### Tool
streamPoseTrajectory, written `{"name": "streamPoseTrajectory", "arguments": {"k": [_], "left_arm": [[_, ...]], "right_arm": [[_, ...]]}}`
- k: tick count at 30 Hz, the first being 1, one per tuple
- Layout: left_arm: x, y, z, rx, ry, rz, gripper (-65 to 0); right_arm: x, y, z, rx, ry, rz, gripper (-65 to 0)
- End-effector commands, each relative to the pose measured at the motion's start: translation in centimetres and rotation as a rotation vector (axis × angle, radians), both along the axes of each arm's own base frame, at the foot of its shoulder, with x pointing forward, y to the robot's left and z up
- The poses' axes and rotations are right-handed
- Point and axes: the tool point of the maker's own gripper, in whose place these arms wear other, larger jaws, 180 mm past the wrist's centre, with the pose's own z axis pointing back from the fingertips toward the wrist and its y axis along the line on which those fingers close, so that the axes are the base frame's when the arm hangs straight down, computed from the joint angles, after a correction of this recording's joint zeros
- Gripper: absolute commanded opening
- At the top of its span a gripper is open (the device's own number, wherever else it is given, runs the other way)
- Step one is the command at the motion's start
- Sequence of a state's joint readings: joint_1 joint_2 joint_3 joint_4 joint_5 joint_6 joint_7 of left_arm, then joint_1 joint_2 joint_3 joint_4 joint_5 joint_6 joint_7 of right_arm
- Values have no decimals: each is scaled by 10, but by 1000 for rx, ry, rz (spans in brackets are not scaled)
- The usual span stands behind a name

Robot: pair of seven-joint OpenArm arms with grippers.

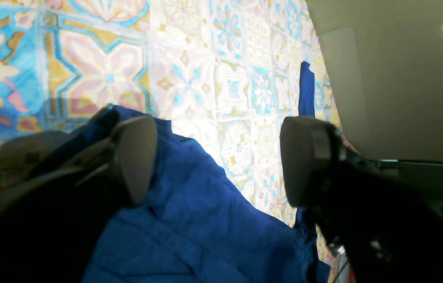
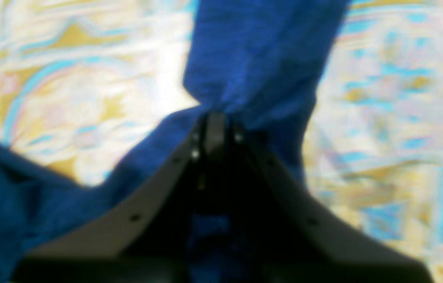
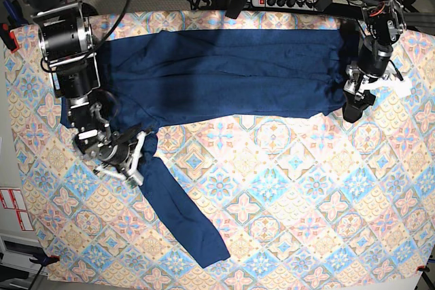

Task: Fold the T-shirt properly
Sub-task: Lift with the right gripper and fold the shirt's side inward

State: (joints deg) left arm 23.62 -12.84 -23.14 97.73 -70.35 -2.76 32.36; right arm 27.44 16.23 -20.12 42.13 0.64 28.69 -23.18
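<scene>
T-shirt [image 3: 224,76], one, two end effectors, one tablecloth [image 3: 306,195]

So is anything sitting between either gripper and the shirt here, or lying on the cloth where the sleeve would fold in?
Nothing visible. The right gripper is shut on the T-shirt near the sleeve. The left gripper is open at the shirt's hem edge. Only bare tablecloth lies around the sleeve.
</scene>
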Motion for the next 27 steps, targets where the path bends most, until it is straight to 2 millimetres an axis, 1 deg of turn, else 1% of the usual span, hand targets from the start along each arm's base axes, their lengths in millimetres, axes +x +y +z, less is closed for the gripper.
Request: {"name": "streamPoseTrajectory", "arguments": {"k": [1,7,9,10,12,15,17,18,22,25,27], "left_arm": [[5,3,11,15,-38,-1,-170],[5,3,11,15,-38,-1,-170],[5,3,11,15,-38,-1,-170],[5,4,11,17,-38,-1,-170],[5,4,11,17,-38,-1,-170],[6,2,11,16,-39,-4,-170],[6,2,11,16,-39,-4,-170],[6,2,11,15,-38,-5,-170],[6,2,11,15,-38,-5,-170],[5,2,10,15,-35,-5,-170],[5,2,10,16,-35,-6,-170]], "right_arm": [[22,-14,26,13,-74,-38,-642],[24,-22,39,93,-79,-60,-642],[18,-40,43,60,-74,-81,-642],[14,-45,45,47,-78,-85,-642],[10,-45,59,24,-117,-74,-642],[-10,-43,66,-22,-115,-41,-642],[-21,-37,72,-38,-119,-4,-642],[-30,-36,71,-45,-112,8,-642],[-51,-40,75,-83,-107,9,-642],[-78,-39,80,-116,-115,21,-642],[-100,-34,77,-124,-103,52,-642]]}}
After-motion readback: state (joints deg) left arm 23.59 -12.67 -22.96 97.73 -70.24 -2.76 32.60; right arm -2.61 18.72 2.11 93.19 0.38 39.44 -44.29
